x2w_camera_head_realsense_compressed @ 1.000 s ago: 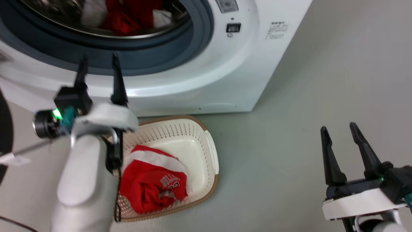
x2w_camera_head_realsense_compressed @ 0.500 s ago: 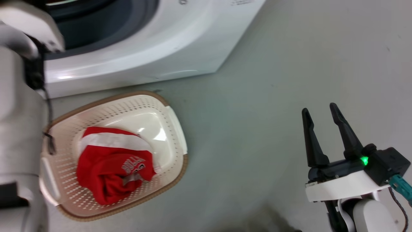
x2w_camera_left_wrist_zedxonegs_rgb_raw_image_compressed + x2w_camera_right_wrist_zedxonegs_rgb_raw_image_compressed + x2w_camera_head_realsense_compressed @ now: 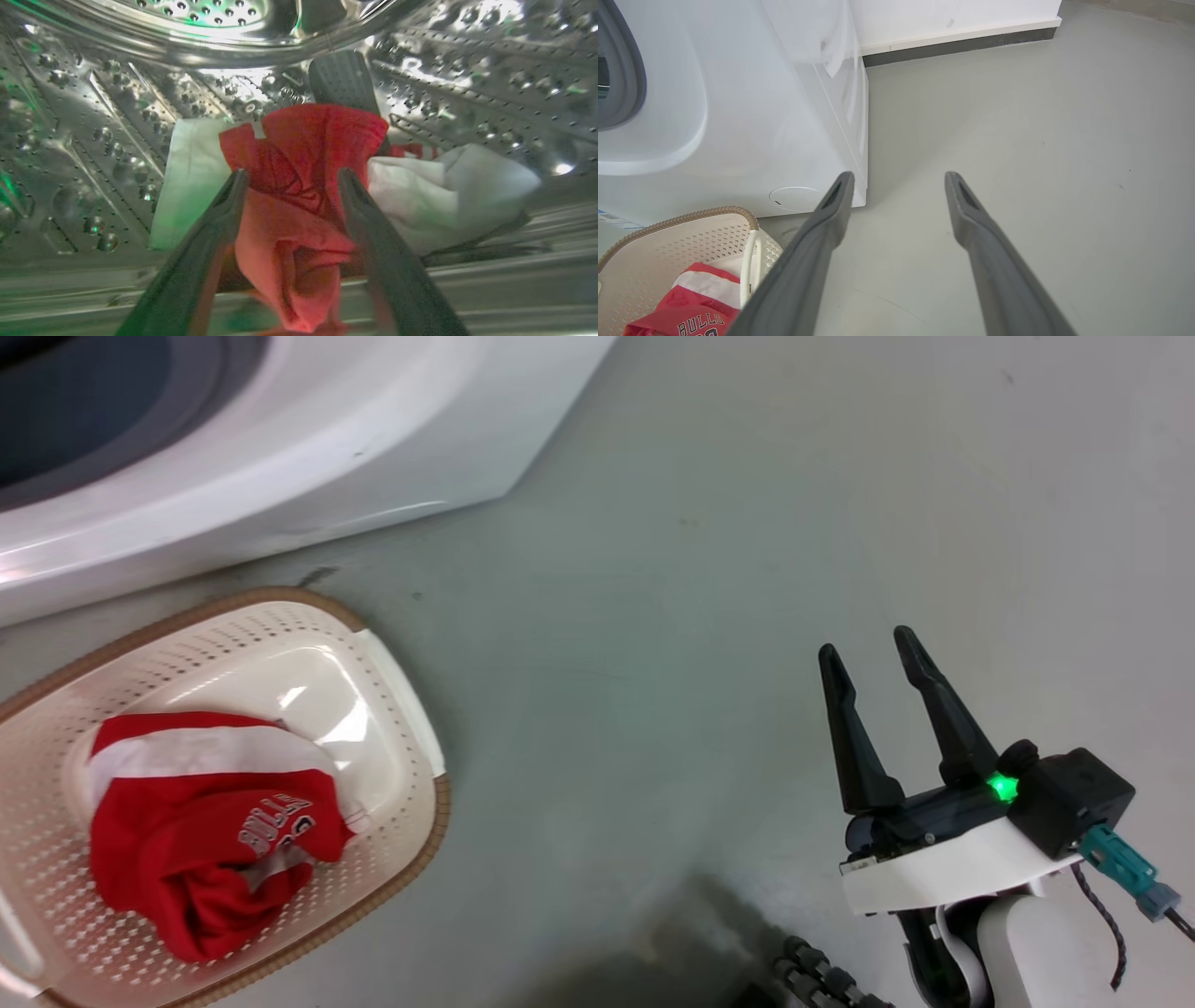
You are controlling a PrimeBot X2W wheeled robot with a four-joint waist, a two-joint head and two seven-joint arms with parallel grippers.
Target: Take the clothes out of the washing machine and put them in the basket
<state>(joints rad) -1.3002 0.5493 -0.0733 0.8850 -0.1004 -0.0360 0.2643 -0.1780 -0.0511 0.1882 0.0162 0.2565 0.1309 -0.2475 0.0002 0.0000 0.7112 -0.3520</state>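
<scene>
Left claw is inside the washing machine drum, fingers fairly wide apart, gripping nothing yet. The red garment is dead ahead, a bunched lump sitting between the two fingers and running past the tips. Its long axis lies roughly along the fingers, near end at the drum lip, far end pointing up at the dark paddle. White cloth lies to its left and more white cloth to its right (finger contact can't be told). The left arm is clearly nearer.

Right claw hovers over the grey floor, parted and empty, well apart from the washing machine. The basket sits on the floor just in front of the machine, with a crumpled red-and-white jersey inside, lettering up.

Likely next step: push in slightly and close on the red lump.
</scene>
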